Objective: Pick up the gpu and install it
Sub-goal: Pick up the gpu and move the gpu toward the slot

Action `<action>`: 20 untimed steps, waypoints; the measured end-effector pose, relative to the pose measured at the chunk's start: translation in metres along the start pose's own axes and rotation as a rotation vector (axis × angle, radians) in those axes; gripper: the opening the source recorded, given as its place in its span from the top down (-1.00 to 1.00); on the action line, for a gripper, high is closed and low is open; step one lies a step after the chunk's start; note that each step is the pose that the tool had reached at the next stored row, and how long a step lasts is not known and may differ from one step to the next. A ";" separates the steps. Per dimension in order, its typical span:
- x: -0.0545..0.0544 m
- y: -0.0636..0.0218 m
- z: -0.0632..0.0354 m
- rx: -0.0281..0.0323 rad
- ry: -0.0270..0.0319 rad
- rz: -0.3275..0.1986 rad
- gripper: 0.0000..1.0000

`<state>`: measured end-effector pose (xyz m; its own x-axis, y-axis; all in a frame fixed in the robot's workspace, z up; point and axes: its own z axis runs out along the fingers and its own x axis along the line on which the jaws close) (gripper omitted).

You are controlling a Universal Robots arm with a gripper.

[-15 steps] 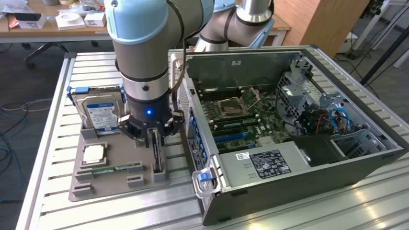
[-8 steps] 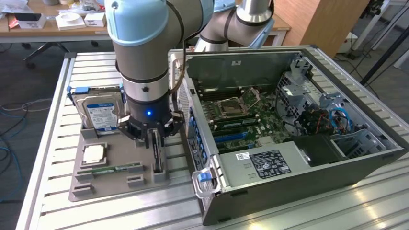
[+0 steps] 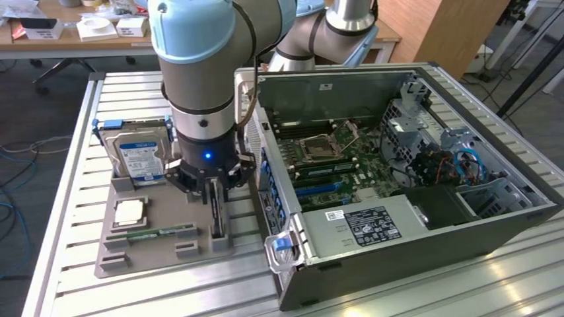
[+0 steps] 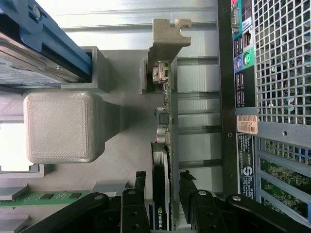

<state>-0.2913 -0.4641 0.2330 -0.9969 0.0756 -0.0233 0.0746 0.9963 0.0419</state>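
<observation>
While the claw (image 4: 164, 182) is held open, the gpu (image 4: 165, 121) is seen standing on edge right between its two fingers (image 4: 136, 204) in the gray tray (image 3: 176, 212), long side lined up with the gap.

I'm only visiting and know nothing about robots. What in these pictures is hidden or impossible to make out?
- Exterior view: the gpu stands behind the arm and its jaws; just a dark sliver shows.
- Wrist view: the gpu is edge-on, so its flat face is hidden.
- Wrist view: the hard drive is cut off by the picture's edge.
</observation>
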 end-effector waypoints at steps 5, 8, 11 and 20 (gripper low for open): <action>0.001 0.0011 0.0006 -0.0002 -0.0001 0.000 0.18; 0.001 0.0011 0.0006 0.0000 0.0000 0.000 0.18; 0.002 0.0011 0.0008 -0.0001 -0.0001 0.000 0.18; 0.002 0.0011 0.0008 0.0000 -0.0001 0.000 0.20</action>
<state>-0.2931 -0.4628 0.2322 -0.9969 0.0755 -0.0234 0.0745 0.9963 0.0419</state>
